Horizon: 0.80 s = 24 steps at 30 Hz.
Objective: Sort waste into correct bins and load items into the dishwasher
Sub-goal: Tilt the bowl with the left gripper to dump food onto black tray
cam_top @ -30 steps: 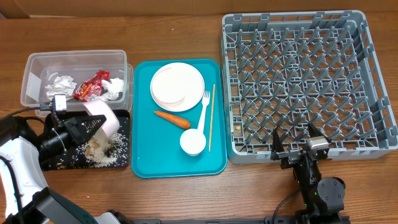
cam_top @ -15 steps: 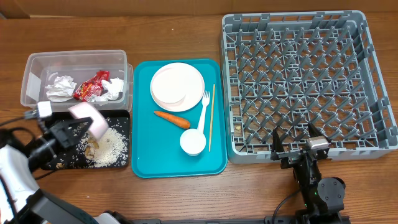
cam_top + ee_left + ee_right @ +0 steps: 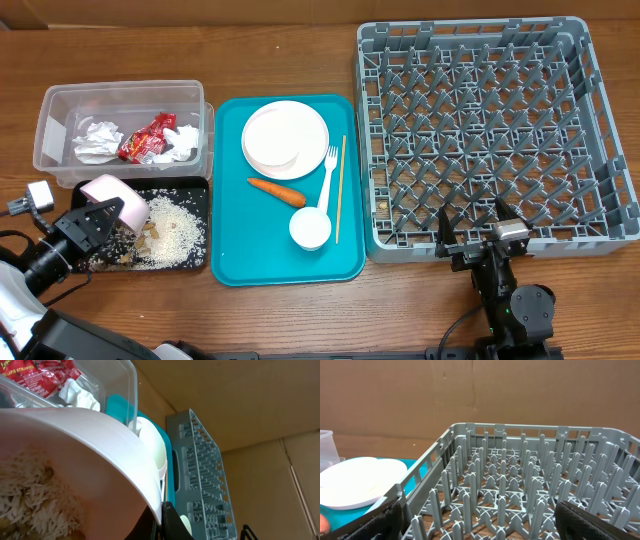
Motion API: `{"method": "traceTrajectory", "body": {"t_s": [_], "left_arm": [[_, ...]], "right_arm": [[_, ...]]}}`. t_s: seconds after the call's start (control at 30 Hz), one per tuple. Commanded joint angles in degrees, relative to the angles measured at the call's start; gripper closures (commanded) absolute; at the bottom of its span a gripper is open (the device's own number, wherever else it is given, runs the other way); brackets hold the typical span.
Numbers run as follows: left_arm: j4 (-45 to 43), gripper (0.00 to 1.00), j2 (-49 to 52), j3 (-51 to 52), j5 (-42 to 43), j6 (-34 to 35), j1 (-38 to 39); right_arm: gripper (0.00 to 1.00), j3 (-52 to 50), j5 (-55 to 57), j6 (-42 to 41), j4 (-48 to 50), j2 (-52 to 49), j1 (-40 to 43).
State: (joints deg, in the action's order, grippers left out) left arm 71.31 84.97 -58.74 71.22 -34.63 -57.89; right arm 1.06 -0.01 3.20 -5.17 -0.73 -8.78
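Note:
My left gripper (image 3: 92, 222) is shut on the rim of a pink bowl (image 3: 112, 203), tipped on its side over the left end of the shallow black tray (image 3: 196, 192). Pale crumbs and beige bits (image 3: 168, 238) lie in the tray. In the left wrist view the bowl (image 3: 95, 435) fills the lower left of the frame, the fingers (image 3: 162, 521) pinch its edge, and the scraps (image 3: 25, 497) lie below. The clear tub (image 3: 55, 120) holds white napkins (image 3: 96, 140) and the red wrapper (image 3: 146, 138). My right gripper (image 3: 470, 236) is open at the front edge of the grey dish rack (image 3: 480, 100).
The teal tray (image 3: 235, 250) holds a round plate with a bowl on it (image 3: 285, 136), a carrot piece (image 3: 276, 190), a white fork (image 3: 327, 178), a chopstick (image 3: 340, 190) and a small white cup (image 3: 310, 228). The right wrist view shows the rack pegs (image 3: 520, 485) and the plate (image 3: 360, 482).
My left gripper has moved left and toward the table's front with the bowl. More crumbs now lie uncovered in the black tray. The right arm has not moved.

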Motion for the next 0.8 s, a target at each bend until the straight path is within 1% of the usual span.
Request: {"method": "traceTrajectory", "body": {"t_s": [0.0,0.27,0.37,0.47,0.57,0.67,0.77], "left_arm": [[0.5,0.96,-1.1,0.2,2.4,-4.0,-0.2],[1.9,0.96,-1.1,1.6,3.4,-4.9,2.4],[1.7,0.96,-1.1,1.6,3.4,-7.7,2.9],[2.4,0.96,-1.1,1.6,4.3,-7.2,2.8],[2.6,0.96,-1.1,1.6,4.4,-9.2,2.8],[1.8,0.96,-1.1,1.6,3.6,-7.3,2.8],[1.0,0.96,-1.1,1.7,3.3,-8.2,2.9]], "right_arm": [[0.0,-0.6,-0.1,-0.2,0.3,0.5,-0.5],[0.0,-0.6,-0.1,-0.2,0.3,0.5,-0.5],[0.0,-0.6,-0.1,-0.2,0.3,0.5,-0.5],[0.0,-0.6,-0.1,-0.2,0.3,0.5,-0.5],[0.0,-0.6,-0.1,-0.2,0.3,0.5,-0.5],[0.0,-0.6,-0.1,-0.2,0.3,0.5,-0.5],[0.0,-0.6,-0.1,-0.2,0.3,0.5,-0.5]]}}
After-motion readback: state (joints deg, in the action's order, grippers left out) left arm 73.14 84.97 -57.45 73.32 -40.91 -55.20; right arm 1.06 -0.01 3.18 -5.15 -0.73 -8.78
